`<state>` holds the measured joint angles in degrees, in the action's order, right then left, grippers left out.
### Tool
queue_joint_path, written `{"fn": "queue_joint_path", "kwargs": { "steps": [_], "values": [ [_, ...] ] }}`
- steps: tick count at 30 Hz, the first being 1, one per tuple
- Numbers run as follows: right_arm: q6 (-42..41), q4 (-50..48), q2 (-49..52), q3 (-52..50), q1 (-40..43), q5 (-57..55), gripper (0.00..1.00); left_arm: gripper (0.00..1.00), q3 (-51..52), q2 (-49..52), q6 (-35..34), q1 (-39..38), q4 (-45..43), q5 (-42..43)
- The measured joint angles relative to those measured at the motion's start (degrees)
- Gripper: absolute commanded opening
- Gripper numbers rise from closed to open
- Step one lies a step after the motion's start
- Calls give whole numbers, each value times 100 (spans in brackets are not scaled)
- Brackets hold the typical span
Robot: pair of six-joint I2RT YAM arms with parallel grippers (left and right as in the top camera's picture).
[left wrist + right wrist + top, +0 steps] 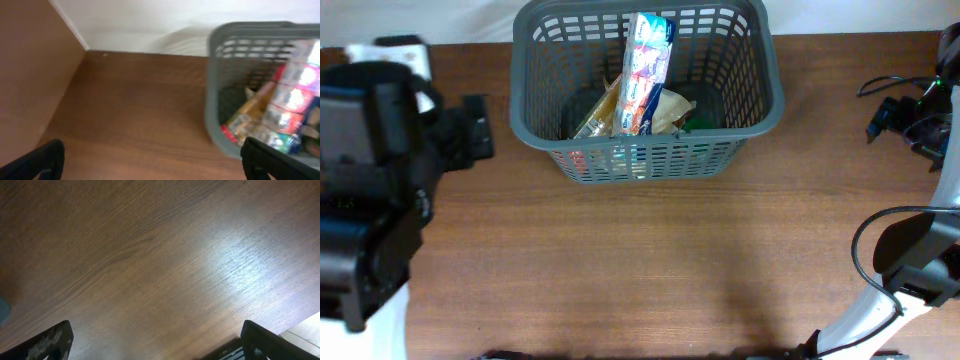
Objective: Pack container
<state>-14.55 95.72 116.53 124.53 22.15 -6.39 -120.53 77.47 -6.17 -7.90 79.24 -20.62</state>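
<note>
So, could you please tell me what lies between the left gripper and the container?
Only bare wooden table: the left wrist view shows nothing on the stretch from the open left gripper to the container.

The overhead camera looked straight down on the worktop (pixel 650 270), with the container (pixel 720 155) at top centre. The left wrist view faced low across the worktop and shared that container at its right edge. The right wrist view looked closely at worktop grain.

A lab: robot arms (pixel 370 200) flank a wooden table (pixel 650 260).
</note>
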Motion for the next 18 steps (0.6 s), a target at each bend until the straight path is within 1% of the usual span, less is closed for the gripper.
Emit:
{"fn": "queue_joint_path", "kwargs": {
  "steps": [5,7,8,13,18],
  "values": [
    [-2,0,0,0,0,0,99,99,66,-186,-122,564,269,-61],
    [-2,2,0,0,0,0,99,99,146,-195,-133,678,428,20],
    [0,2,0,0,0,0,99,99,234,-181,-144,726,570,197],
    [-2,2,0,0,0,0,99,99,254,-245,-149,726,962,802],
    [-2,2,0,0,0,0,99,99,258,-629,-162,726,1172,1069]
  ]
}}
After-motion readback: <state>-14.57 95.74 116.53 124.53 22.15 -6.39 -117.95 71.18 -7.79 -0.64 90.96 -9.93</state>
